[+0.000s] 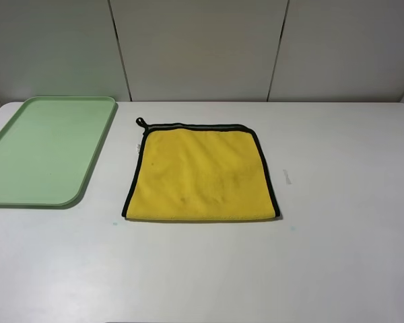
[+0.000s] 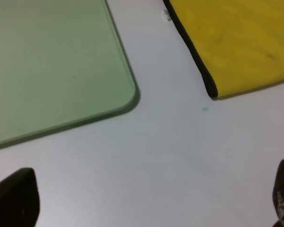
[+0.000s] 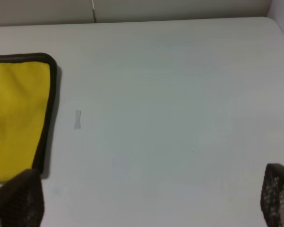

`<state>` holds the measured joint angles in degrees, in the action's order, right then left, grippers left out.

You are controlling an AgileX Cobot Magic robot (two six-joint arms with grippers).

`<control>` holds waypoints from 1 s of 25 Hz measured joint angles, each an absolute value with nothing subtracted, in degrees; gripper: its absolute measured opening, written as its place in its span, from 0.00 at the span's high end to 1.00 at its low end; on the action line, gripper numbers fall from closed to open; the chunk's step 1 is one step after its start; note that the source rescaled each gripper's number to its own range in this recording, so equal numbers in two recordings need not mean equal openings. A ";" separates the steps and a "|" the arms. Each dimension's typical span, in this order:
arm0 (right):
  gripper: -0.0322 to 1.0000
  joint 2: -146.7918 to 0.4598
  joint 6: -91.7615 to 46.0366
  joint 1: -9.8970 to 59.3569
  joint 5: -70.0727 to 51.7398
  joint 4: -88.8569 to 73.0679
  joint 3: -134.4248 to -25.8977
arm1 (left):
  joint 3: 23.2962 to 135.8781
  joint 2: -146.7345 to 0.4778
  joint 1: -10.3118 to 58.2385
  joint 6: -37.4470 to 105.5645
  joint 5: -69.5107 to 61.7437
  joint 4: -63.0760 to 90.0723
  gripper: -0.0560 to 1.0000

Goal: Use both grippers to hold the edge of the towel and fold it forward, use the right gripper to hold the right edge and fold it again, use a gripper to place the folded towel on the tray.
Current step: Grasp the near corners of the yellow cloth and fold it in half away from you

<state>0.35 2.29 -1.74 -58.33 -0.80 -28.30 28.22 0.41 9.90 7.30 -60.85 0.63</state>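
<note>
Overhead view, towel: I see the yellow towel (image 1: 200, 173) lying flat near the middle of the white table (image 1: 337, 256). Black trim runs along its far, left and right sides, and the near side shows plain yellow.
Overhead view, loop: a small black loop (image 1: 141, 122) sticks out from the towel's far left corner.
Overhead view, tray: the pale green tray (image 1: 47, 151) sits on the left part of the table, apart from the towel, with bare tabletop between them.
Overhead view, mark: a faint small mark (image 1: 287, 176) lies on the table just right of the towel.
Left wrist view, left gripper: my left gripper (image 2: 149, 198) hangs over bare table with its jaws spread wide. One dark fingertip (image 2: 16, 198) shows at each side, and it is released, holding nothing.
Left wrist view, surroundings: a rounded tray (image 2: 52, 61) corner and a towel (image 2: 241, 42) corner with its black edge (image 2: 194, 52) lie beyond the fingers. A tiny teal speck (image 2: 205, 109) sits on the table near the towel corner.
Right wrist view, right gripper: my right gripper (image 3: 149, 198) is likewise released, with its fingertips (image 3: 279, 196) far apart over empty-handed tabletop.
Right wrist view, towel: the towel (image 3: 16, 118) and its trimmed edge (image 3: 48, 118) lie next to one fingertip. They don't touch.
</note>
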 joint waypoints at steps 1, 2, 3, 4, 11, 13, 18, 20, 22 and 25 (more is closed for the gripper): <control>0.00 0.35 2.29 -1.74 -58.33 -0.80 -28.30 | 28.22 0.41 9.90 7.30 -60.85 0.63 0.02; 0.00 0.35 2.29 -1.74 -58.33 -0.80 -28.30 | 28.22 0.41 9.90 7.30 -60.85 0.63 0.02; 0.00 0.35 2.29 -1.74 -58.33 -0.80 -28.30 | 28.22 0.41 9.90 7.30 -60.85 0.63 0.02; 0.00 0.35 2.29 -1.74 -58.33 -0.80 -28.30 | 28.22 0.41 9.90 7.30 -60.85 0.63 0.02; 0.00 0.35 2.29 -1.74 -58.33 -0.88 -28.30 | 28.22 0.41 9.90 7.30 -60.85 0.63 0.02; 0.00 0.35 2.29 -1.74 -58.33 -0.95 -28.30 | 28.22 0.41 9.90 7.30 -60.85 0.63 0.02; 0.00 0.35 2.29 -1.74 -58.33 -1.00 -28.30 | 28.22 0.41 9.90 7.30 -60.85 0.63 0.02; 0.00 0.35 2.29 -1.74 -58.33 -1.00 -28.30 | 28.22 0.41 9.90 7.30 -60.85 0.63 0.02; 0.00 0.35 2.29 -1.74 -58.33 -1.00 -28.30 | 28.22 0.41 9.90 7.30 -60.85 0.63 0.02; 0.00 0.35 2.29 -1.74 -58.33 -1.00 -28.30 | 28.22 0.41 9.90 7.30 -60.85 0.63 0.02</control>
<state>0.35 2.29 -1.74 -58.33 -1.00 -28.30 28.22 0.41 9.90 7.30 -60.85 0.63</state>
